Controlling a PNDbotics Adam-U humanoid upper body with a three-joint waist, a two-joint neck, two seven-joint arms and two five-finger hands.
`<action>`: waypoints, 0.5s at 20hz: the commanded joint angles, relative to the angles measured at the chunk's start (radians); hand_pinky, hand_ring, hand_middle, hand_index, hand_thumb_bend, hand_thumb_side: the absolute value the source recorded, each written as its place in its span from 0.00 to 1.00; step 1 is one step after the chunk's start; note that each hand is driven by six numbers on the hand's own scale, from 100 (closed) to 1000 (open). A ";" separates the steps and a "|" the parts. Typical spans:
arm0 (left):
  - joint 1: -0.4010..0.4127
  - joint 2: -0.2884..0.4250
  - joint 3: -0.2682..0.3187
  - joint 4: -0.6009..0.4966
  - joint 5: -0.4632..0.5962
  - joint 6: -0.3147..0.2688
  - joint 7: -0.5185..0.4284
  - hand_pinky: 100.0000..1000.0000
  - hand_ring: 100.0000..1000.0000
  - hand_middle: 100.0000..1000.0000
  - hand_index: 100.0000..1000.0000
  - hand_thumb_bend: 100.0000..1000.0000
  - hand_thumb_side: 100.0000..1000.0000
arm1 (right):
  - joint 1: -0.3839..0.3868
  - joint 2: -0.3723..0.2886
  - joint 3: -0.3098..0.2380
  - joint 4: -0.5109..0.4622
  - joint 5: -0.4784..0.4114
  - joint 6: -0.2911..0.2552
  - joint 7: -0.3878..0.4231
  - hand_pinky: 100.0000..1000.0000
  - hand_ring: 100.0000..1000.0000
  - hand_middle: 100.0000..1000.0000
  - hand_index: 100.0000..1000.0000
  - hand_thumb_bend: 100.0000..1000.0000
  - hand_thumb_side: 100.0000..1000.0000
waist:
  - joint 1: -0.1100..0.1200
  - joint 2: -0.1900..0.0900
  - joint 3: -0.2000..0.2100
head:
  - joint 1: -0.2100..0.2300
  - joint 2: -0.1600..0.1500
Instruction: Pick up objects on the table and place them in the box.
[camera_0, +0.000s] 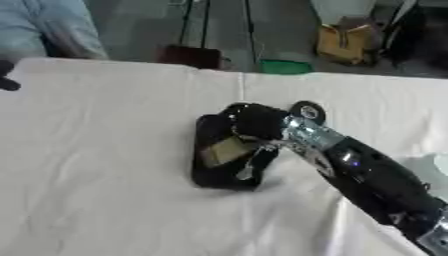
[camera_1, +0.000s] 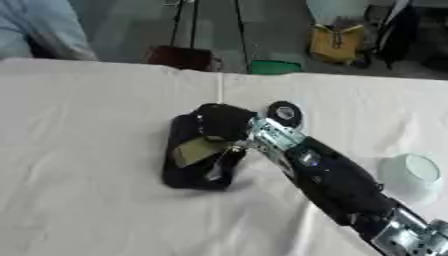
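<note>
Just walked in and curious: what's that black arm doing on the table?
The robot's right hand is down on a black object lying on the white cloth, its fingers curled over it. A pale bowl sits to its right. No box shows, and the left hand is out of view.

- A white cloth (camera_1: 87, 150) covers the table, with some soft wrinkles.
- The right arm (camera_1: 337, 187) comes in from the lower right corner, black with silver joints.
- The right hand (camera_1: 223, 122) lies on a black flat object (camera_1: 188, 167) in the middle of the cloth; its fingers bend down over it.
- A tan patch (camera_1: 194, 148) shows on this black object, just under the hand.
- A small black round thing (camera_1: 284, 113) with a pale centre lies close behind the wrist.
- A white bowl (camera_1: 409, 175) stands at the right, near the forearm but apart from it.
- Behind the table there is a yellow bag (camera_1: 339, 42) on the floor and a green thing (camera_1: 275, 66).
</note>
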 joint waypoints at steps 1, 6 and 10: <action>-0.007 0.024 0.008 -0.019 -0.001 -0.002 -0.002 0.61 0.68 0.73 0.88 0.10 0.99 | 0.050 -0.061 0.048 -0.010 -0.030 -0.126 0.137 0.82 0.83 0.91 0.96 0.71 0.58 | 0.001 -0.001 -0.007 | 0.006 0.012; -0.005 0.028 0.010 -0.019 -0.002 -0.003 -0.002 0.61 0.68 0.73 0.88 0.10 0.99 | 0.053 -0.117 0.002 -0.087 -0.099 -0.195 0.206 0.82 0.83 0.91 0.96 0.69 0.61 | -0.001 -0.003 -0.018 | 0.009 0.014; -0.003 0.029 0.012 -0.019 -0.002 -0.003 -0.002 0.61 0.69 0.73 0.88 0.10 0.99 | 0.052 -0.135 -0.039 -0.112 -0.152 -0.234 0.259 0.82 0.83 0.91 0.96 0.68 0.61 | 0.000 -0.004 -0.022 | 0.010 0.012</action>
